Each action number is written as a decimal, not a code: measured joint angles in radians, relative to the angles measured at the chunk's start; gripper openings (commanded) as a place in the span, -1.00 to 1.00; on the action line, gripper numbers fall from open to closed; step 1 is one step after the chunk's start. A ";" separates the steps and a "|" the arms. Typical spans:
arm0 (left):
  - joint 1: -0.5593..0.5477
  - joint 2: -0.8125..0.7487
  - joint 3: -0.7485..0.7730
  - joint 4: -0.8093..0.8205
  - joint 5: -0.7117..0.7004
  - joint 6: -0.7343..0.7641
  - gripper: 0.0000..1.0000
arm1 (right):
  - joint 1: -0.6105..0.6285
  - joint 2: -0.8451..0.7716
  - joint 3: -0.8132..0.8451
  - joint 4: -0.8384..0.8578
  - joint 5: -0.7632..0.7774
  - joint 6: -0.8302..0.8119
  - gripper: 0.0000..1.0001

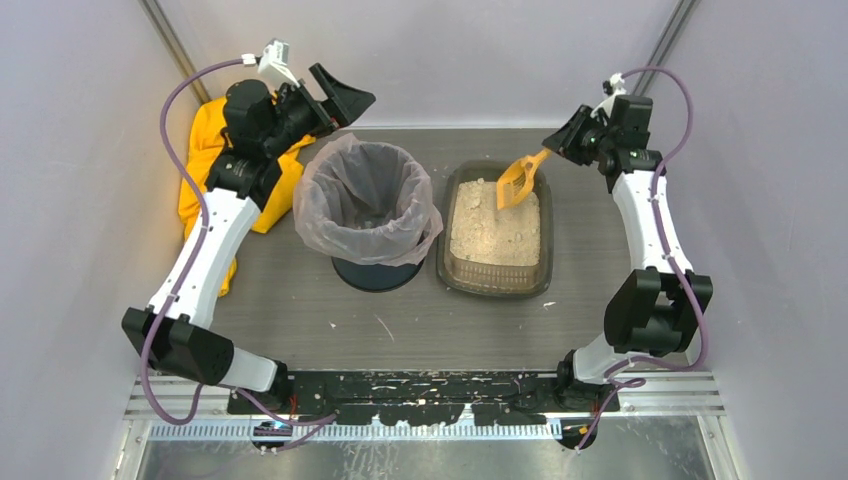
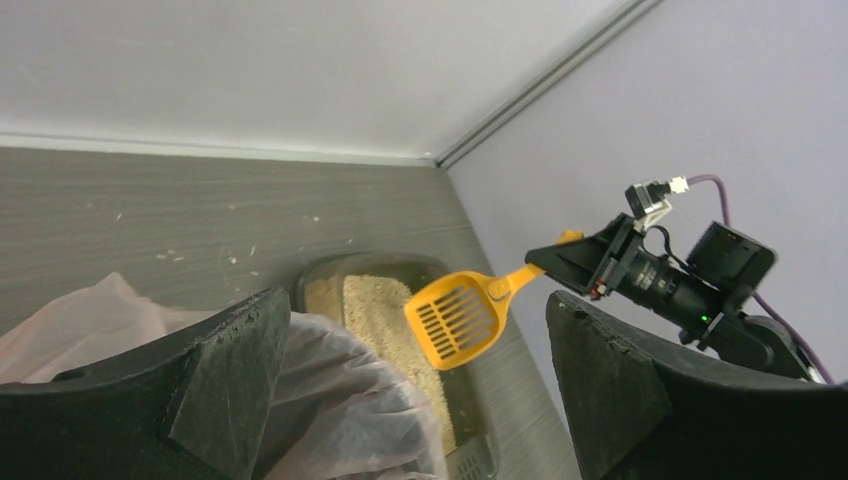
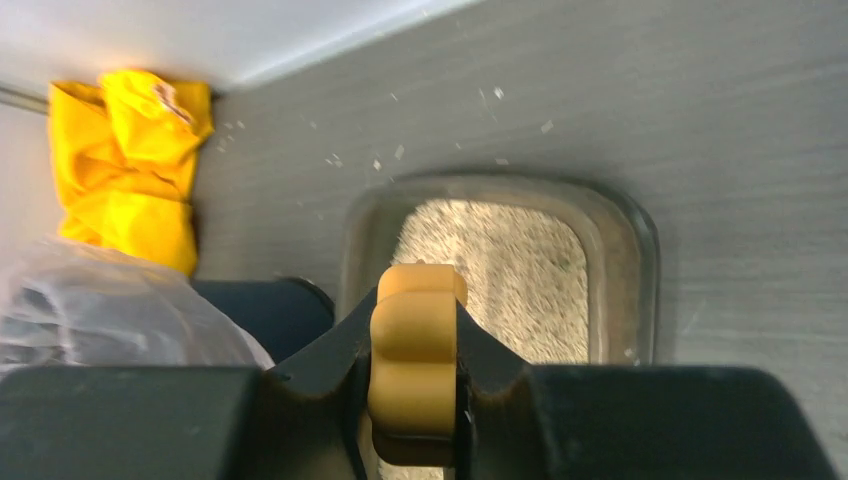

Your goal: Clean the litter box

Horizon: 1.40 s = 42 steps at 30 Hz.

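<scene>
Round dark bin with clear bag liner [image 1: 368, 205] stands just left of the shallow translucent brown-grey litter box [image 1: 495, 283], right of centre, holding beige litter. Right gripper [image 1: 560, 141] clamps an orange slotted scoop [image 1: 517, 182] above its far end; left gripper [image 1: 343, 100] gapes empty.

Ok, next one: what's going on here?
The right gripper is shut on the handle of an orange scoop and holds it tilted over the far end of the litter box. The left gripper hangs open and empty, raised near the far edge of the bagged bin. The scoop looks empty.
</scene>
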 measured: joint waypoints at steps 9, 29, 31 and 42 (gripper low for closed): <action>0.000 0.061 0.002 -0.043 -0.007 0.011 0.93 | 0.078 -0.015 -0.148 0.034 0.066 -0.068 -0.99; 0.000 0.010 -0.064 -0.055 -0.034 0.029 0.91 | 0.196 0.149 -0.244 0.402 0.229 -0.103 -0.99; 0.000 0.010 -0.064 -0.061 -0.034 0.038 0.91 | 0.196 0.156 -0.253 0.431 0.222 -0.081 -0.99; 0.000 0.008 -0.083 -0.066 -0.033 0.036 0.90 | 0.181 0.127 -0.393 0.587 0.173 0.033 -0.99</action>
